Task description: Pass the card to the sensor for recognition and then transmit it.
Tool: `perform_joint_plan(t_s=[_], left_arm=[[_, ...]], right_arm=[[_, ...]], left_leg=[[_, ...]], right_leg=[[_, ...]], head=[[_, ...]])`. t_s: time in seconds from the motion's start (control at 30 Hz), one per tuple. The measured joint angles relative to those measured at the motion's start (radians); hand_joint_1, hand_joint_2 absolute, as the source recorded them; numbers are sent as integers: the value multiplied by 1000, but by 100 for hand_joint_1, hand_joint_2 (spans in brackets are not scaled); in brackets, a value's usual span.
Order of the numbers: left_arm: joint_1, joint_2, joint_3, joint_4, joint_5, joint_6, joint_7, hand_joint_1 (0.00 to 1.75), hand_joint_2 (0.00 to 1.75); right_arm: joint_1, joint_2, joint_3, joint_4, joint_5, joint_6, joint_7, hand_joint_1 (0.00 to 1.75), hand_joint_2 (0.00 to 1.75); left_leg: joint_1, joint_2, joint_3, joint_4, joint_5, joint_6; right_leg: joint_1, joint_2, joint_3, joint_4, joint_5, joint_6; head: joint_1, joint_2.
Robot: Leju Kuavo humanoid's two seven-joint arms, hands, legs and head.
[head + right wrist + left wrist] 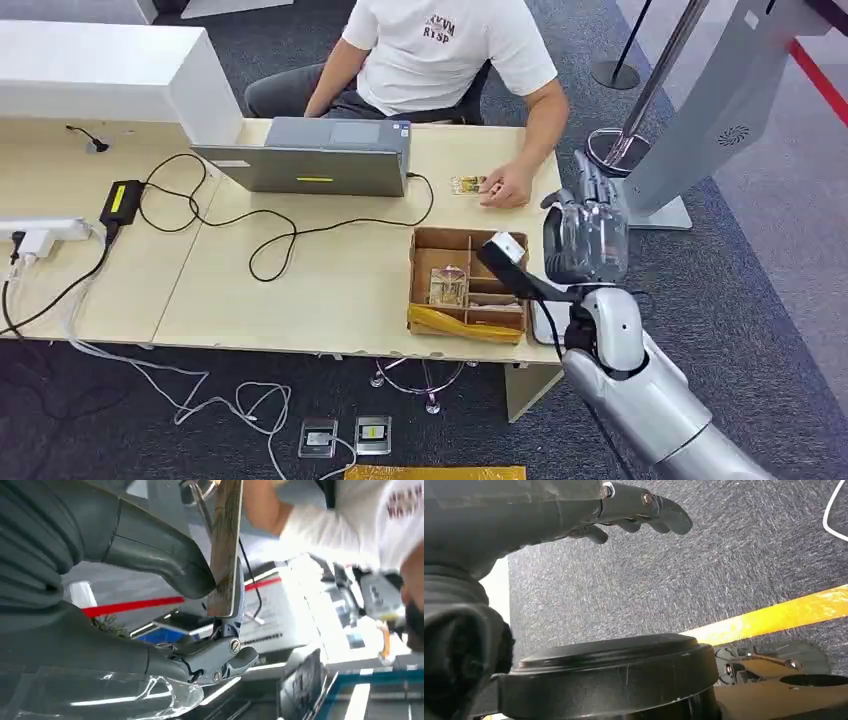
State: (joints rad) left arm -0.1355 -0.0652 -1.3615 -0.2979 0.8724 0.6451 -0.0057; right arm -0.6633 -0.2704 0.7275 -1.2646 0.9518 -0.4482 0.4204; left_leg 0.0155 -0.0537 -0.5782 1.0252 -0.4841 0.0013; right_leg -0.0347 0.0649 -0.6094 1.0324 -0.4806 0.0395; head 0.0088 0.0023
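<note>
One card [226, 545] sat pinched edge-on in the right hand [588, 228], which I judged should stay level approaching the grey sensor stand [700, 120], while the left hand [574, 510] hung slack, grasping nothing.

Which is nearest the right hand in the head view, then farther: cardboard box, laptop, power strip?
From the right hand, holding a card:
1. Cardboard box, just to its left on the table.
2. Laptop, mid-table before the person.
3. Power strip, at the far left edge.

A pale wooden table [300, 290] stands on dark grey carpet [780, 200].
</note>
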Motion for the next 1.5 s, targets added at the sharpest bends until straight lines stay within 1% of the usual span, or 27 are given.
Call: perform_joint_plan(t_s=[0.17,0.4,0.47,0.57,0.73,0.87,1.07,1.17,1.2,1.23,1.27,1.3,1.5], left_arm=[[0,0,-1,0,-3,-3,0,0,0],[0,0,-2,0,-16,-6,-3,0,0],[-1,0,-4,0,-24,-6,-4,0,0],[-1,0,-7,0,-43,-5,-4,0,0],[-2,-1,-24,0,-60,-6,-3,0,0],[-4,0,-31,0,-85,-15,-2,0,0],[-12,2,-39,0,-112,-26,16,0,0],[-12,2,-48,-1,-118,-30,21,0,0],[-12,3,-49,-1,-118,-30,24,0,0],[-12,4,-49,-1,-118,-31,26,0,0],[-12,5,-49,-1,-118,-31,28,0,0],[-12,6,-49,-1,-118,-31,28,0,0],[-11,10,-50,-5,-121,-35,31,0,0]], right_arm=[[-68,-3,-26,0,-13,-14,-1,175,175],[-96,-10,-42,1,-32,-11,-1,175,175],[-110,-11,-42,5,-32,7,-2,175,175],[-141,-11,-36,28,-28,63,-6,175,175],[-205,-9,-14,86,-18,114,-9,175,175],[-277,4,25,163,16,183,-2,175,175],[-396,52,106,330,77,220,-11,175,175],[-415,80,137,393,95,230,-11,175,175],[-427,90,152,416,98,233,-11,169,175],[-437,98,166,445,103,234,-11,145,175],[-443,109,177,470,104,234,-10,26,175],[-445,114,183,489,104,234,-9,0,175],[-454,141,222,567,93,221,0,0,175]], left_leg=[[0,0,0,0,0,0],[0,0,0,0,0,0],[0,0,0,0,0,0],[0,0,-1,0,0,0],[0,-1,-1,0,0,0],[0,-1,-2,0,0,0],[1,-2,-1,0,0,0],[1,-2,-2,0,0,0],[1,-2,-2,0,0,0],[1,-1,-1,0,0,0],[1,-1,-1,0,0,0],[1,-2,-1,0,0,0],[1,-2,-1,0,0,0]], right_leg=[[0,0,0,0,0,0],[0,0,0,0,0,0],[0,0,0,0,0,0],[0,0,0,0,0,0],[0,-1,0,0,0,0],[0,-1,0,1,0,0],[1,-1,0,1,0,0],[1,-1,0,1,0,0],[1,-1,0,1,0,0],[1,-1,0,1,0,0],[1,-1,0,1,0,0],[1,-1,0,1,0,0],[1,-1,0,1,0,0]], head=[[0,0],[0,0],[0,0],[0,0],[0,0],[-1,0],[0,0],[0,0],[0,0],[0,0],[0,0],[0,0],[0,0]])
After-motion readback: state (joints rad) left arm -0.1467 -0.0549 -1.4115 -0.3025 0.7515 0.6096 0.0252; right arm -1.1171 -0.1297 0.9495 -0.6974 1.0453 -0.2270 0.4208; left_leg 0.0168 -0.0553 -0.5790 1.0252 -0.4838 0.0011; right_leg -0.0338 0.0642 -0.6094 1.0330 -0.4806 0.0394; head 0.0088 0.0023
